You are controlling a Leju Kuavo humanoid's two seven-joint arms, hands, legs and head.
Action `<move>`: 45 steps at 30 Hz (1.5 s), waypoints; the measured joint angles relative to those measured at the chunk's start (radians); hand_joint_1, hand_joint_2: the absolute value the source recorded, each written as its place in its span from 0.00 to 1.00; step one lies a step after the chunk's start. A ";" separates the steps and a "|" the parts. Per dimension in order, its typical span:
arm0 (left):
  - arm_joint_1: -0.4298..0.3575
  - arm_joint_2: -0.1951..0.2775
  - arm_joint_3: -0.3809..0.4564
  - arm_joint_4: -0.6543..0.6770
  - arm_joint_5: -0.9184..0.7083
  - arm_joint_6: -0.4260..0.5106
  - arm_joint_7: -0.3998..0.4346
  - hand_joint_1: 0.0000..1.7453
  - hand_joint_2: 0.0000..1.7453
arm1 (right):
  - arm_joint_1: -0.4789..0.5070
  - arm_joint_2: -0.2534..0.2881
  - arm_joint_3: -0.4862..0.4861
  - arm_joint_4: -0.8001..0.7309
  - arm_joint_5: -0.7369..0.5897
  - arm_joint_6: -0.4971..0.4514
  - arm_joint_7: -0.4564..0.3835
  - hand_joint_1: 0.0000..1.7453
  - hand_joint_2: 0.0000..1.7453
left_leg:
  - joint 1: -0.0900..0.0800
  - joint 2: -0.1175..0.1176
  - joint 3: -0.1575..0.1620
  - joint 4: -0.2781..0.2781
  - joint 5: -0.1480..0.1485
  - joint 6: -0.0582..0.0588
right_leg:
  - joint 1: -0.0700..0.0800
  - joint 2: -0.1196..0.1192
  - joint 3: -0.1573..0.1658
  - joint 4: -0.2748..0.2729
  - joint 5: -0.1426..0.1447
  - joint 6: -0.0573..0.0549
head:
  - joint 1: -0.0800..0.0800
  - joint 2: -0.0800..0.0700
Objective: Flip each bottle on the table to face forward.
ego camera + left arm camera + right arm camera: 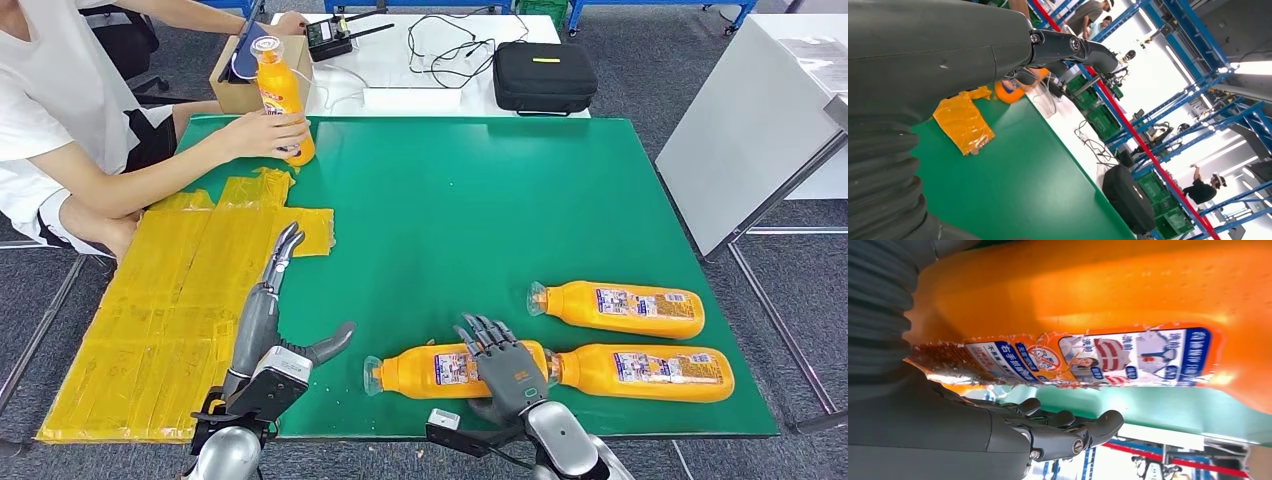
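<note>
Three orange bottles lie on their sides on the green table (450, 200), near its front right. My right hand (503, 362) is spread over the nearest bottle (430, 370), fingers straight and not wrapped round it. In the right wrist view that bottle (1098, 285) and its torn label (1108, 357) lie close along the extended fingers (1073, 427). The other two bottles (620, 308) (645, 372) lie just right of it, caps to the left. My left hand (262, 320) hovers open at the front left. A person's hand holds a fourth bottle (277, 90) upright at the far left.
A yellow taped sheet (170, 310) covers the table's left side. Behind the table stand a cardboard box (235, 95), a black case (545, 75), a white power strip (412, 97) and cables. A white panel (740, 150) leans at the right. The person sits at the far left.
</note>
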 joint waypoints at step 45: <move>0.031 0.000 0.002 -0.046 0.198 -0.158 -0.019 0.00 1.00 | 0.057 0.062 -0.093 -0.095 0.038 -0.258 -0.026 1.00 1.00 | 0.000 -0.002 -0.005 0.000 0.001 0.001 | 0.000 0.000 0.007 0.001 0.000 0.000 | 0.000 0.000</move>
